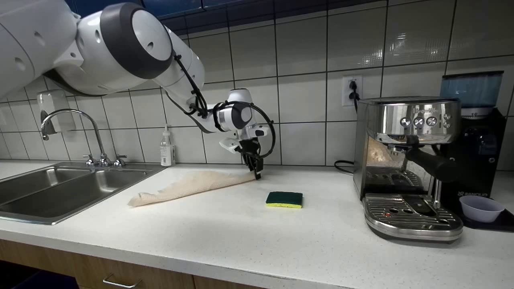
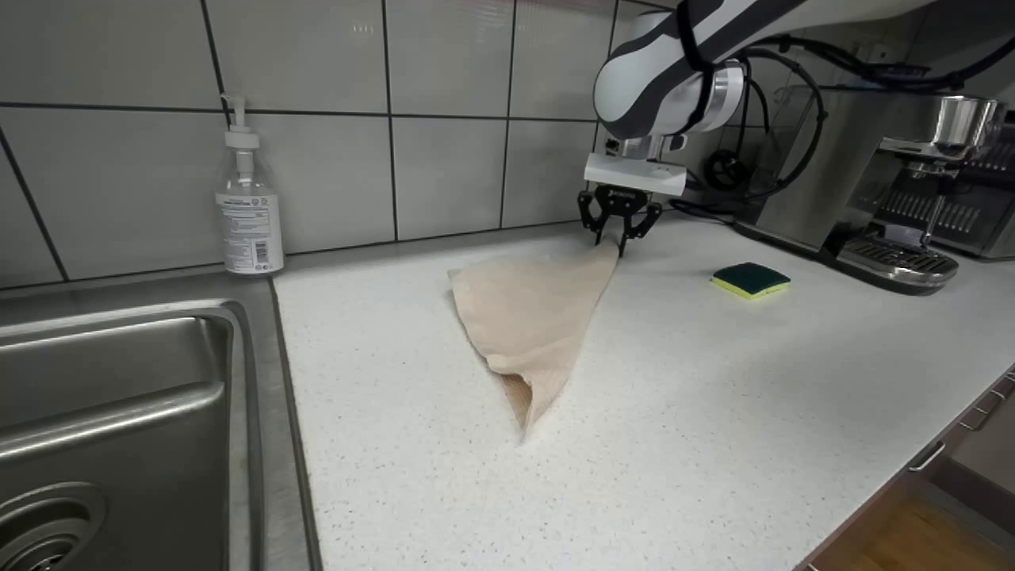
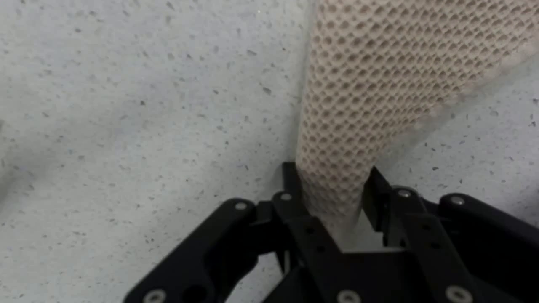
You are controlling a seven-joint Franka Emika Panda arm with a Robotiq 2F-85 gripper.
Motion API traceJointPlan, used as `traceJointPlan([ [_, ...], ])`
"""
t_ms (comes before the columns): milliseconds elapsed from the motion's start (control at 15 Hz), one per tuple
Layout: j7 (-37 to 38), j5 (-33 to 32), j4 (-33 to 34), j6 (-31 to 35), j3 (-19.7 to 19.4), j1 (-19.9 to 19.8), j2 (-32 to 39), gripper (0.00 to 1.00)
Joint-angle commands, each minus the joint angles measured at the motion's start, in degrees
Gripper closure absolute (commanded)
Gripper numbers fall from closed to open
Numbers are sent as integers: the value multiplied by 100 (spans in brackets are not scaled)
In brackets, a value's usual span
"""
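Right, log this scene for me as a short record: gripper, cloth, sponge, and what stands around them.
Gripper: jaws apart, one corner of the cloth between them; firm hold cannot be told
Cloth: beige, textured, lying on the white counter, tapering toward the gripper
Sponge: dark green over yellow, apart from cloth and gripper
Sink: steel, set into the counter
Pump bottle: by the sink's corner, near the tiled wall
Coffee machine: metal, beyond the sponge from the sink

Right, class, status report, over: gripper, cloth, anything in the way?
Gripper: jaws apart, straddling a corner of beige honeycomb-textured cloth. Rest lies rumpled on countertop. Green-and-yellow scrub sponge sits apart, not blocking.
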Motion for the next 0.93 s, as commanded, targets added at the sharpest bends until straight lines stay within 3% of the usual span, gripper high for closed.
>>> traceJointPlan([
  [0,72,54,207,-93,59,-60,61,88],
  [67,64,60,190,-90,65,-61,41,97],
  [133,62,62,168,-78,69,-59,23,100],
  [867,-9,73,-136,111,148,10,-278,99],
])
